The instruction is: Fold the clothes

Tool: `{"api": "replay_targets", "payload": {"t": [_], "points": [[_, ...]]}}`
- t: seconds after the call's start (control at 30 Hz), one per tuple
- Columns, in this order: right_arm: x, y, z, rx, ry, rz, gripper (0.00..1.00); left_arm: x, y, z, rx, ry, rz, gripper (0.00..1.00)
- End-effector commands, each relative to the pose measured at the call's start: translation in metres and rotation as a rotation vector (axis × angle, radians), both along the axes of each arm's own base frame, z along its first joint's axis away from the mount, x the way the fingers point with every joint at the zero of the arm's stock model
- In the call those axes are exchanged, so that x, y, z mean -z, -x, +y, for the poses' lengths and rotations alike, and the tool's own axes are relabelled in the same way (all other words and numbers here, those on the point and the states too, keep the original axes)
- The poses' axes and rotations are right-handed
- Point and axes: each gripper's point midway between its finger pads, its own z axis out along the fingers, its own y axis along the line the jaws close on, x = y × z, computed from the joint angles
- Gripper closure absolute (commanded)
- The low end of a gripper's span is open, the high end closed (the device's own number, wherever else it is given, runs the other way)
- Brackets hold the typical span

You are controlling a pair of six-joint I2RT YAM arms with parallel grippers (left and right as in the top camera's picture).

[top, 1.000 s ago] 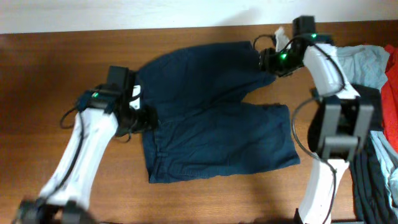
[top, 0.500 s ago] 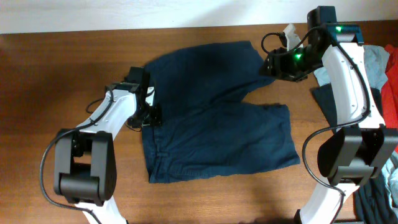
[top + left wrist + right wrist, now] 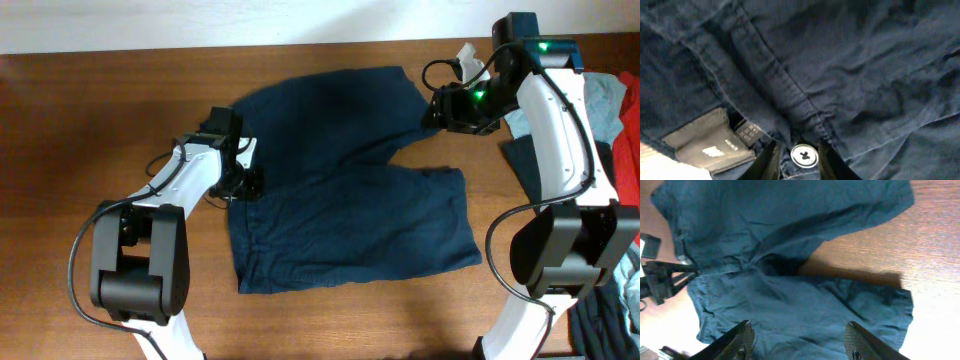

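Navy shorts lie spread flat mid-table, with the waistband toward the left edge and both legs toward the right edge. One leg reaches close to the far edge. My left gripper is at the waistband, jaws drawn narrow either side of the button, closing on the cloth between them. My right gripper hangs above the far leg's hem, jaws spread wide, holding nothing.
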Motion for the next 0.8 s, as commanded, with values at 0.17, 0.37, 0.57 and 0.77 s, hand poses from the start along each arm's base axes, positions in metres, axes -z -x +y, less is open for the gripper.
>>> {"api": "replay_targets", "payload": {"t": [0.17, 0.37, 0.57, 0.77], "points": [[0.002, 0.000, -0.003, -0.012, 0.036, -0.005, 0.36, 0.001, -0.001, -0.002, 0.013, 0.028, 0.007, 0.99], [0.008, 0.001, -0.009, -0.005, 0.072, 0.008, 0.32, -0.015, -0.005, 0.017, -0.031, -0.008, -0.002, 1.00], [0.046, 0.028, -0.001, -0.022, 0.062, 0.143, 0.27, -0.019, -0.007, 0.031, -0.054, -0.050, -0.011, 0.70], [0.100, 0.054, 0.011, -0.003, 0.057, 0.253, 0.58, -0.019, -0.007, 0.034, -0.058, -0.067, -0.011, 0.48]]}}
